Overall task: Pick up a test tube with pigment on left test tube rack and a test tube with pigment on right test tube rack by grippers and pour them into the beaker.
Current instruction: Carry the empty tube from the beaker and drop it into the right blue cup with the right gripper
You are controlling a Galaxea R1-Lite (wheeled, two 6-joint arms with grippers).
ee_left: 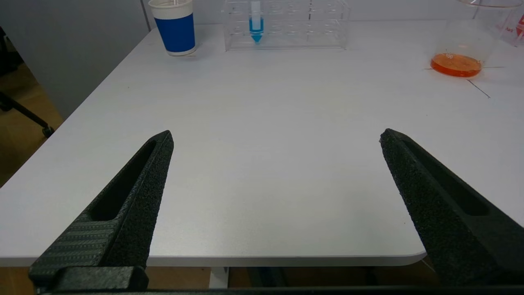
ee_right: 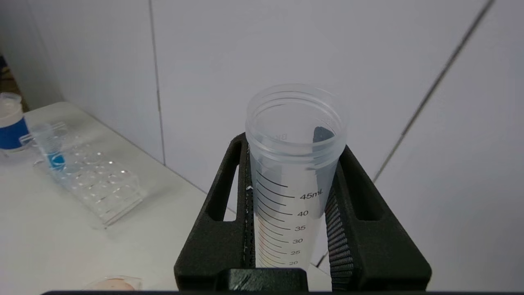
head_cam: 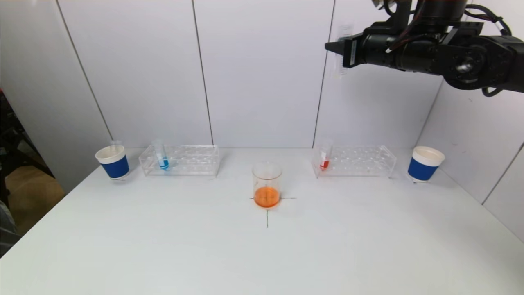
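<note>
Against grey wall panels, the white counter [head_cam: 163,246] carries two clear racks flanking the beaker [head_cam: 267,190] of orange liquid on its cross mark, likely centred for both arms. High at right, the right gripper [ee_right: 292,213] has its jaws clamped on an empty-looking graduated tube [ee_right: 292,172], held upright. Low at the counter's near edge, the left gripper [ee_left: 276,164] has its jaws wide, with the blue tube [head_cam: 162,159] unpicked and the red tube [head_cam: 324,160] racked.

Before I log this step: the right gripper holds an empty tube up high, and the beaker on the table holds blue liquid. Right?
Not quite. The beaker holds orange liquid, as the head view shows. The right gripper does hold an empty tube high above the table.
</note>
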